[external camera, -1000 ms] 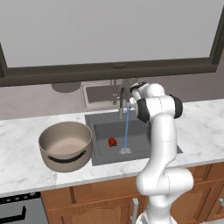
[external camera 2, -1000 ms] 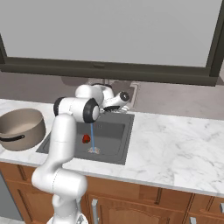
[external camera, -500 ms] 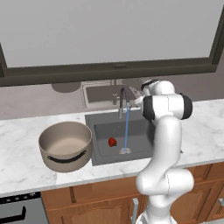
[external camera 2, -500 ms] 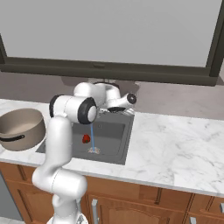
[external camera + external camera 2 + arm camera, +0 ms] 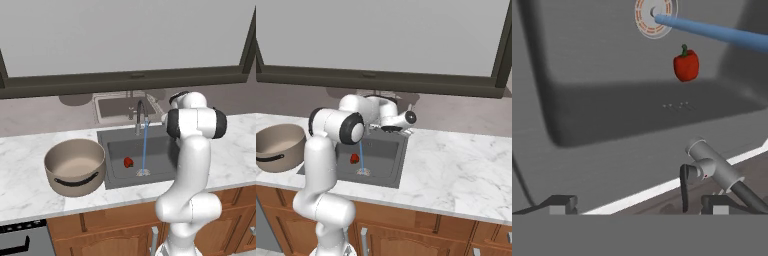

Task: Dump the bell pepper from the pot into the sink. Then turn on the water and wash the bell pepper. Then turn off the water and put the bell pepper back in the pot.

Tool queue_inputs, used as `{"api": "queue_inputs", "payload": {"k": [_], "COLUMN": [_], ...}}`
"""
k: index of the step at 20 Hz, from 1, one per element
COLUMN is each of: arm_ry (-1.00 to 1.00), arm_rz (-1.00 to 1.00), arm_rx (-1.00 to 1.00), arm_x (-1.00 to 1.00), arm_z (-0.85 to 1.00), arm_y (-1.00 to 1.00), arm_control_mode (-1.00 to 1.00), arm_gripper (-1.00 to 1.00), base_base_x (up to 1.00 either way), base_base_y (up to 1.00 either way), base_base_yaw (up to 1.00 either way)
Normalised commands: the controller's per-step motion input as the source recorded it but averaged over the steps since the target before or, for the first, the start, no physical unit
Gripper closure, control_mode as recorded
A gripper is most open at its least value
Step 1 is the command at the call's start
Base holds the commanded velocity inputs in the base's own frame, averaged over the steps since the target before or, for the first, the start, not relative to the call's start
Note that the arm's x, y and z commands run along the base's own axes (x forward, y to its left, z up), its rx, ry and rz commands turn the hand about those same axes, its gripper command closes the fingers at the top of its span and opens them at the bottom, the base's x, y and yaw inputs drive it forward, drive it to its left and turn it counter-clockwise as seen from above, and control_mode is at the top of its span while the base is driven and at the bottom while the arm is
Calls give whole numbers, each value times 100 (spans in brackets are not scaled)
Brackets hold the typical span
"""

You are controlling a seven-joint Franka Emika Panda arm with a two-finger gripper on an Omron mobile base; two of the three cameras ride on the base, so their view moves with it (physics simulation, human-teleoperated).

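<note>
Fingers (image 5: 562, 204) stand wide apart, empty, above the faucet (image 5: 714, 170) base. Bell pepper (image 5: 686, 64), small, glossy red with a green stem, lies on the sink (image 5: 612, 100) floor beside the drain (image 5: 654, 16), just off the water stream (image 5: 712, 34). Robot's arm hides the sink's right edge in the left base view.

White arm (image 5: 192, 165) rises from the base, bends at a dark elbow joint, forearm reaches forward and away from the cameras; in the right base view the arm (image 5: 323, 165) folds over at shoulder height, wrist stretched out to the right, ending in a dark-tipped hand; gripper (image 5: 634, 204) jaws stand wide apart, two dark fingertips (image 5: 562, 202) low in the hand view, nothing between them.
</note>
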Motion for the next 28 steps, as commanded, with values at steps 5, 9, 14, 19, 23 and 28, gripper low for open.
{"api": "queue_inputs", "payload": {"k": [5, 9, 14, 19, 23, 28], "arm_ry": [0, 0, 0, 0, 0, 0], "arm_rz": [0, 0, 0, 0, 0, 0], "arm_rx": [0, 0, 0, 0, 0, 0], "arm_x": [0, 3, 7, 23, 28, 25], "arm_z": [0, 0, 0, -1, 0, -7], "arm_y": [0, 0, 1, 8, 7, 1], "arm_control_mode": [-100, -100, -100, -100, -100, -100], "arm_gripper": [-100, -100, -100, -100, -100, -100], "base_base_x": [0, 0, 0, 0, 0, 0], "base_base_y": [0, 0, 0, 0, 0, 0], "base_base_yaw": [0, 0, 0, 0, 0, 0]}}
